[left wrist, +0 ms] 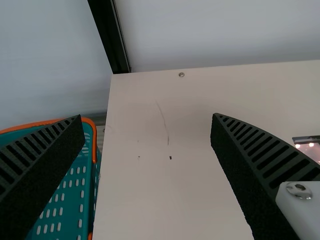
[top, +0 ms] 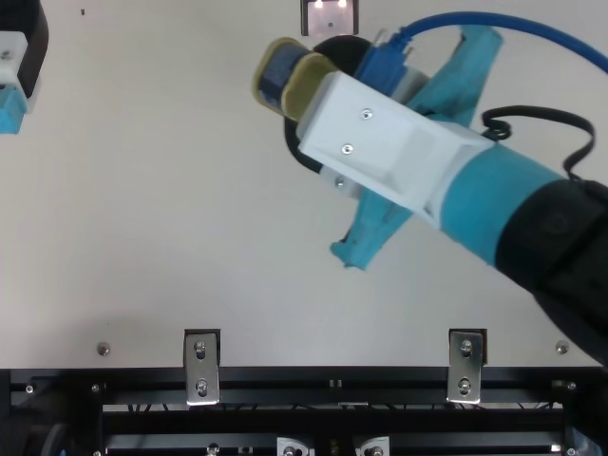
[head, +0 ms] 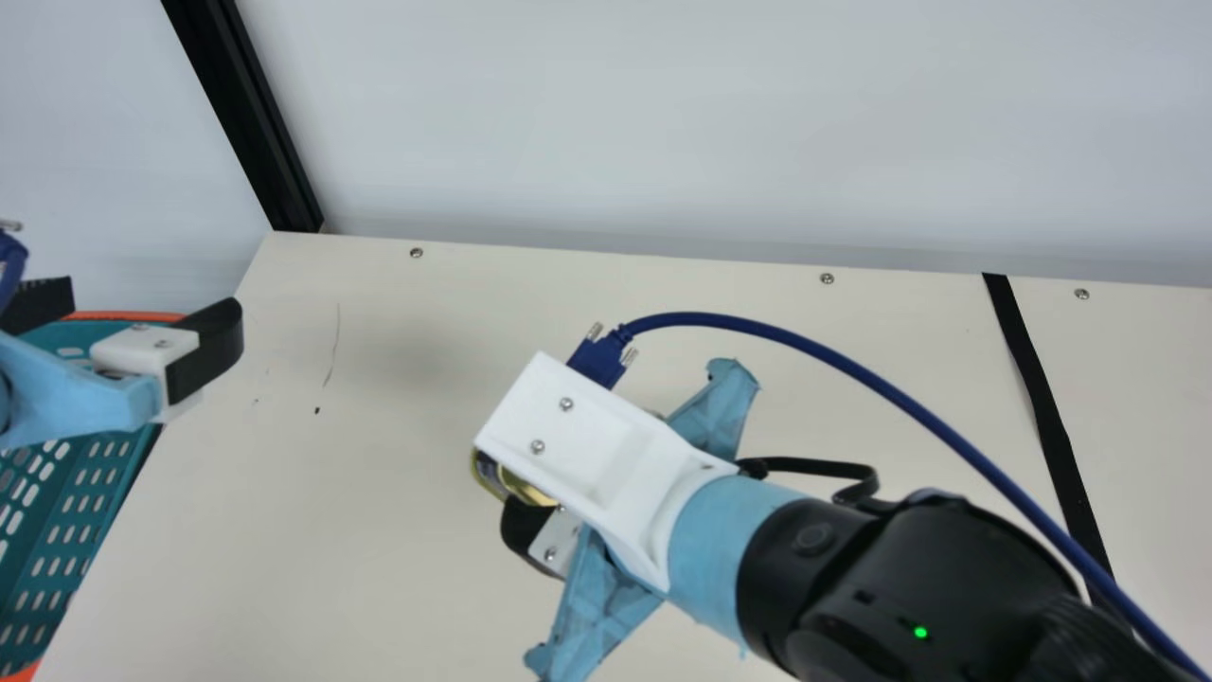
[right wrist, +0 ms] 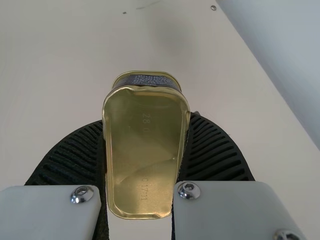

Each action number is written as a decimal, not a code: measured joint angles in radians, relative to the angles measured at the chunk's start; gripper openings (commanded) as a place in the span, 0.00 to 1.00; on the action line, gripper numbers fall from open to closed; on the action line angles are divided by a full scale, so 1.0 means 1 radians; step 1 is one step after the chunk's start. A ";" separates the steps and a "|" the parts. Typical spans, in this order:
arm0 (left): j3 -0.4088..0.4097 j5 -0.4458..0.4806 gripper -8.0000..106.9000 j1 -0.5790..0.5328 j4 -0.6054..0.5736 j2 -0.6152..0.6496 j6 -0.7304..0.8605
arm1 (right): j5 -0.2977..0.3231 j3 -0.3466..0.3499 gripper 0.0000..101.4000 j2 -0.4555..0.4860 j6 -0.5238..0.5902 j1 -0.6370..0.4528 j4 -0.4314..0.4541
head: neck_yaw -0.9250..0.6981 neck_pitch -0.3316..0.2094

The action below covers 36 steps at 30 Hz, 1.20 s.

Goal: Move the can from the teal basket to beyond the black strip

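Can (right wrist: pixel 145 155) is clamped between the fingers of the right pincer (top: pixel 321 98); near the left pincer (head: pixel 142 308), spread wide, the teal basket (head: pixel 76 540) is seen

The black right arm (head: pixel 909 568) has a white shell (head: pixel 606 455), blue band (head: pixel 720 545) and navy cable (head: pixel 890 396).
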<state>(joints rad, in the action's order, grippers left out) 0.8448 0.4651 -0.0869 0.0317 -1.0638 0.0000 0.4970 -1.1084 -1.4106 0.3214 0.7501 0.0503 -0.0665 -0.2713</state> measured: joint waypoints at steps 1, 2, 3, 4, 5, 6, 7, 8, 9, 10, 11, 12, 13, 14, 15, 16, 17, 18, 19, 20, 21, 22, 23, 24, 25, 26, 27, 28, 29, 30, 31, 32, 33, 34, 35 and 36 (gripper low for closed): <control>0.000 0.000 0.85 0.000 0.000 0.000 0.000 | -0.005 0.003 0.00 0.008 -0.009 -0.002 0.011 | 0.000 -0.005; 0.000 0.000 0.85 0.000 0.000 0.000 0.000 | -0.018 0.007 0.00 0.016 -0.015 -0.003 0.018 | 0.000 -0.005; 0.000 0.000 0.85 0.000 0.000 0.000 0.000 | -0.037 0.013 0.00 0.024 -0.026 -0.005 0.024 | 0.000 -0.005; 0.000 0.000 0.85 0.000 0.000 0.000 0.000 | -0.059 0.021 0.00 0.031 -0.037 -0.005 0.030 | 0.000 -0.005; 0.000 0.000 0.85 0.000 0.000 0.000 0.000 | -0.076 0.031 0.00 0.036 -0.047 -0.005 0.033 | 0.000 -0.005; 0.000 0.000 0.85 0.000 0.000 0.000 0.000 | -0.089 0.042 0.00 0.041 -0.059 -0.006 0.037 | 0.000 -0.005; 0.000 0.000 0.85 0.000 0.000 0.000 0.000 | -0.101 0.054 0.00 0.046 -0.068 -0.006 0.040 | 0.000 -0.005; 0.000 0.000 0.85 0.000 0.000 0.000 0.000 | -0.113 0.064 0.00 0.050 -0.078 -0.007 0.047 | 0.000 -0.005; 0.000 0.000 0.85 0.000 0.000 0.000 0.000 | -0.128 0.076 0.00 0.054 -0.088 -0.008 0.054 | 0.000 -0.005; 0.000 0.000 0.85 0.000 0.000 0.000 0.000 | -0.149 0.089 0.00 0.059 -0.099 -0.009 0.064 | 0.000 -0.005; 0.000 0.000 0.85 0.000 0.000 0.000 0.000 | -0.170 0.098 0.00 0.062 -0.109 -0.010 0.071 | 0.000 -0.005; 0.000 0.000 0.85 0.000 0.000 0.000 0.000 | -0.196 0.110 0.00 0.066 -0.120 -0.011 0.078 | 0.000 -0.005; 0.000 0.000 0.85 0.000 0.000 0.000 0.000 | -0.221 0.122 0.00 0.070 -0.133 -0.015 0.087 | 0.000 -0.005; 0.000 0.000 0.85 0.000 0.000 0.000 0.000 | -0.242 0.134 0.00 0.072 -0.145 -0.017 0.095 | 0.000 -0.005; 0.000 0.000 0.85 0.000 0.000 0.000 0.000 | -0.255 0.147 0.00 0.075 -0.157 -0.019 0.104 | 0.000 -0.005; 0.000 0.000 0.85 0.000 0.000 0.000 0.000 | -0.266 0.159 0.00 0.079 -0.170 -0.023 0.116 | 0.000 -0.005; 0.000 0.000 0.85 0.000 0.000 0.000 0.000 | -0.274 0.168 0.00 0.080 -0.180 -0.024 0.123 | 0.000 -0.005; 0.000 0.000 0.85 0.000 0.000 0.000 0.000 | -0.289 0.179 0.00 0.083 -0.194 -0.027 0.130 | 0.000 0.000; 0.000 0.000 0.85 0.000 0.000 0.000 0.000 | -0.307 0.187 0.00 0.087 -0.205 -0.030 0.140 | 0.000 -0.005; 0.000 0.000 0.85 0.000 0.000 0.000 0.000 | -0.323 0.191 0.00 0.088 -0.215 -0.030 0.147 | 0.000 -0.005; 0.000 0.000 0.85 0.000 0.000 0.000 0.000 | -0.336 0.193 0.00 0.088 -0.221 -0.030 0.150 | 0.000 -0.005; 0.000 0.000 0.85 0.000 0.000 0.000 0.000 | -0.341 0.193 0.00 0.088 -0.221 -0.030 0.150 | 0.000 -0.005; 0.000 0.000 0.85 0.000 0.000 0.000 0.000 | -0.342 0.193 0.00 0.088 -0.221 -0.030 0.150 | 0.000 -0.005; 0.000 0.000 0.85 0.000 0.000 0.000 0.000 | -0.341 0.193 0.00 0.088 -0.221 -0.030 0.150 | 0.000 -0.005; 0.000 0.000 0.85 0.000 0.000 0.000 0.000 | -0.341 0.193 0.00 0.088 -0.221 -0.030 0.150 | 0.000 -0.005; 0.000 0.000 0.85 0.000 0.000 0.000 0.000 | -0.341 0.193 0.00 0.088 -0.221 -0.030 0.150 | 0.000 0.000; 0.000 0.000 0.85 0.000 0.000 0.000 0.000 | -0.341 0.193 0.00 0.088 -0.221 -0.030 0.150 | 0.000 -0.005; 0.000 0.000 0.85 0.000 0.000 0.000 0.000 | -0.341 0.193 0.00 0.088 -0.221 -0.030 0.150 | 0.000 -0.005; 0.000 0.000 0.85 0.000 0.000 0.000 0.000 | -0.341 0.193 0.00 0.088 -0.221 -0.030 0.150 | 0.000 -0.005; 0.000 0.000 0.85 0.000 0.000 0.000 0.000 | -0.341 0.193 0.00 0.088 -0.221 -0.030 0.150 | 0.000 -0.005; 0.000 0.000 0.85 0.000 0.000 0.000 0.000 | -0.341 0.193 0.00 0.088 -0.221 -0.030 0.150 | 0.000 -0.005; 0.000 0.000 0.85 0.000 0.000 0.000 0.000 | -0.341 0.193 0.00 0.088 -0.221 -0.030 0.150 | 0.000 -0.005; 0.000 0.000 0.85 0.000 0.000 0.000 0.000 | -0.341 0.193 0.00 0.088 -0.221 -0.030 0.151 | 0.000 -0.005; 0.000 0.000 0.85 0.000 0.000 0.000 0.000 | -0.341 0.192 0.00 0.088 -0.221 -0.031 0.151 | 0.000 -0.005; 0.000 0.000 0.85 0.000 0.000 0.000 0.000 | -0.343 0.192 0.00 0.085 -0.221 -0.035 0.153 | 0.000 -0.005; 0.000 0.000 0.85 0.000 0.000 0.000 0.000 | -0.349 0.192 0.00 0.084 -0.222 -0.039 0.154 | 0.000 -0.005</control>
<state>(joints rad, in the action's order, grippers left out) 0.8448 0.4651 -0.0869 0.0317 -1.0638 0.0000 0.1476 -0.9168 -1.3263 0.0991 0.7113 0.2048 -0.0665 -0.2764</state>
